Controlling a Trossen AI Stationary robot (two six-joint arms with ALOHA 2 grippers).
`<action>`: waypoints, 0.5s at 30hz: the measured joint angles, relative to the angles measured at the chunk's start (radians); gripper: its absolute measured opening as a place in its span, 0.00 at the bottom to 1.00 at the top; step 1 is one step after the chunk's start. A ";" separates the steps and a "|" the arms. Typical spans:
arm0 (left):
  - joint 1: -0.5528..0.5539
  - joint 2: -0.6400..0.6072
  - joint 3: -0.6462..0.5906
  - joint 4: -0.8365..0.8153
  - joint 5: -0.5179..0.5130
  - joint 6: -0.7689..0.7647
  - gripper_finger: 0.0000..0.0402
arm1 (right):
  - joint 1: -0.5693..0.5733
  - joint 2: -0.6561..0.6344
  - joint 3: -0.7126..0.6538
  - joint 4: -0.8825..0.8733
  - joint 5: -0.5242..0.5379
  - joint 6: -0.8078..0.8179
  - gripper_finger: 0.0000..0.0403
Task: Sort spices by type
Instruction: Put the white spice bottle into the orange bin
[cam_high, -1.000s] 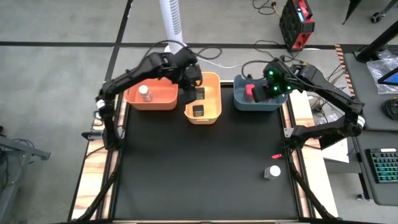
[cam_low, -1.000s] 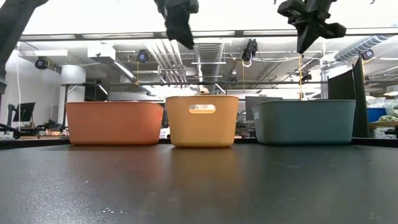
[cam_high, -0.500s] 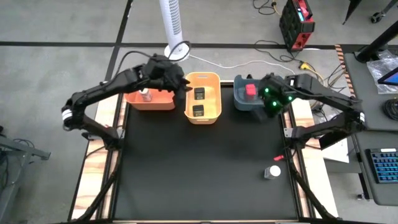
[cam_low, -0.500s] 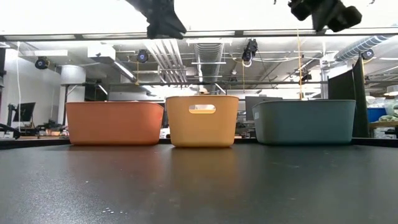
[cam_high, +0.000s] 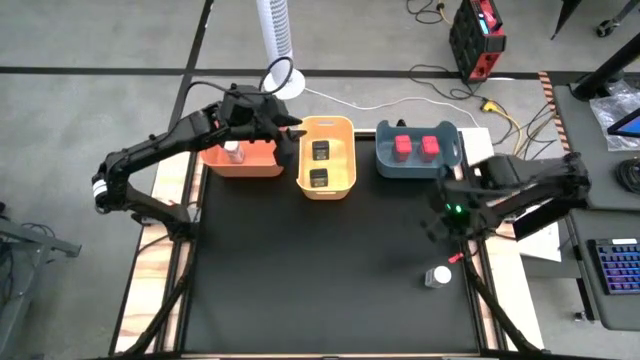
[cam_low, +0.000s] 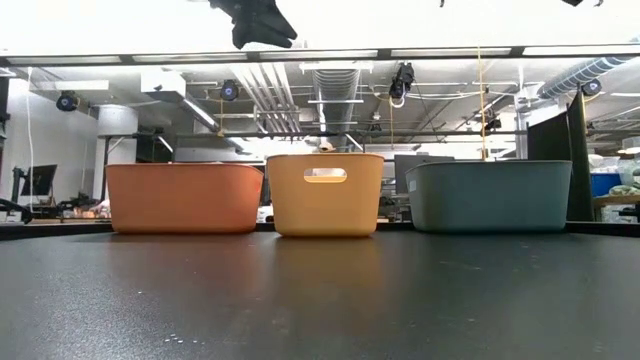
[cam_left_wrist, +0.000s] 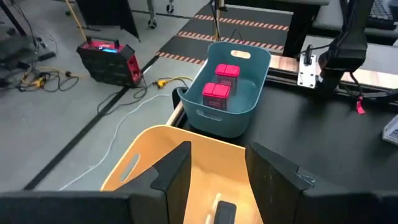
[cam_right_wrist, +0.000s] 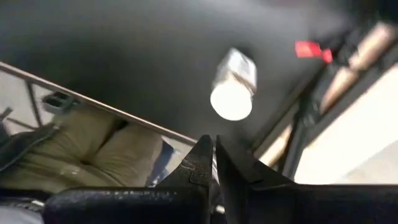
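One jar left to sort

The right gripper (cam_high: 437, 222), fingers pressed together, hangs near the last jar (cam_high: 438, 276) on the table. It must open and grab it. The left gripper (cam_left_wrist: 214, 171), empty and partly spread, waits above the yellow bin (cam_high: 342, 187).

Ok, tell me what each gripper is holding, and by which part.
Nothing. The left gripper is open and empty above the yellow bin; the right gripper is shut on nothing, near the jar.
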 joint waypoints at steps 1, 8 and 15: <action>0.000 0.000 0.000 0.003 -0.007 0.006 0.34 | 0.043 -0.010 -0.016 0.003 0.000 0.058 0.03; 0.001 0.000 0.000 0.010 -0.073 0.050 0.34 | 0.309 -0.060 -0.179 0.173 0.011 0.366 0.03; 0.005 0.000 -0.001 0.020 -0.076 0.063 0.34 | 0.496 -0.099 -0.354 0.322 0.199 0.498 0.03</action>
